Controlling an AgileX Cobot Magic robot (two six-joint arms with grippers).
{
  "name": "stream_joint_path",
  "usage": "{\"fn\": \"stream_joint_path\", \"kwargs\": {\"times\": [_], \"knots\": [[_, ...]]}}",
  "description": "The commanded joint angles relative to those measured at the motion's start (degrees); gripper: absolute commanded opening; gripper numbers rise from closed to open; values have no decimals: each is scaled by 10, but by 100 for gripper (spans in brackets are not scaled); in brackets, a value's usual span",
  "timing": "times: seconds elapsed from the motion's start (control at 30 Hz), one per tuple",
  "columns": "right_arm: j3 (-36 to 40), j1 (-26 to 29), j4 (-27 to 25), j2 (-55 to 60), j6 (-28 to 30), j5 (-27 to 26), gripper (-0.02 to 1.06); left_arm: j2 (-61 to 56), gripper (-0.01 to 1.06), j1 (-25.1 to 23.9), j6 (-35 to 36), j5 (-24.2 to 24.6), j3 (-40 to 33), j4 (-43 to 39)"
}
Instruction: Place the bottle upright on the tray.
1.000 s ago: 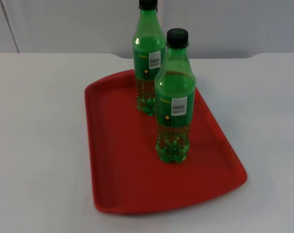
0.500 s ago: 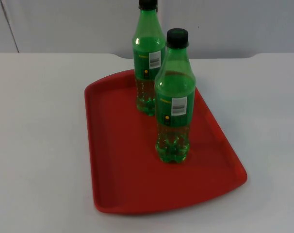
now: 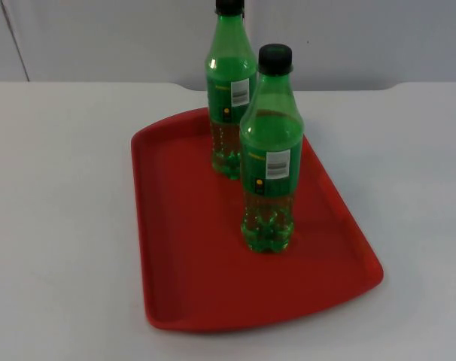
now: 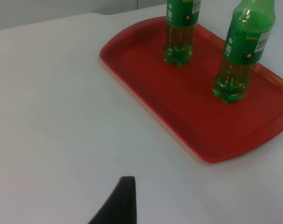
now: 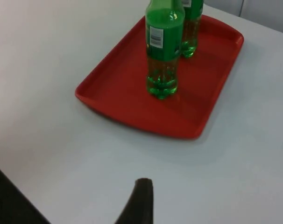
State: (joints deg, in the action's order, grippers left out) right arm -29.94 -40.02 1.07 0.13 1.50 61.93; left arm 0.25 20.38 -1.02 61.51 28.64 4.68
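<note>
Since nothing has shifted between the earlier top views and this one, findings follow:
Worktop (image 3: 55, 226): white, as before.
Tray (image 3: 183, 278): red, unmoved.
Near bottle (image 3: 270, 150): green, black cap, upright mid-tray – placement looks complete.
Far bottle (image 3: 230, 98): upright at the tray's back edge.
Left pincer (image 4: 120, 200): off to one side of the tray, waiting; opening cannot be told.
Right pincer (image 5: 140, 200): likewise waiting off to one side, but part open.

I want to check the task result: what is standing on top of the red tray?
Two green bottles stand upright on the red tray: the near bottle and the far bottle. The tray floor under their bases is covered.
</note>
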Motion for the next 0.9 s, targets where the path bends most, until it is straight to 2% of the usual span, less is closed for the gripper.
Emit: {"fn": "stream_joint_path", "kwargs": {"times": [0.0,0.2,0.23,0.3,0.33,0.37,0.87], "knots": [[3,2,-4,-1,5,-2,79,-2,105,3,0,0,-3,5],[3,2,-3,-1,5,-1,82,-2,105,3,0,0,-3,4],[3,2,-3,-1,5,-1,89,-2,105,3,0,0,-3,4],[3,2,-3,-1,5,-1,92,-2,105,3,0,0,-3,4],[3,2,-3,-1,5,-1,101,-2,105,3,0,0,-3,4],[3,2,-3,-1,4,-1,105,-2,105,3,0,0,-3,4],[4,2,1,-1,-22,-1,105,-2,105,3,0,0,-3,4]]}}
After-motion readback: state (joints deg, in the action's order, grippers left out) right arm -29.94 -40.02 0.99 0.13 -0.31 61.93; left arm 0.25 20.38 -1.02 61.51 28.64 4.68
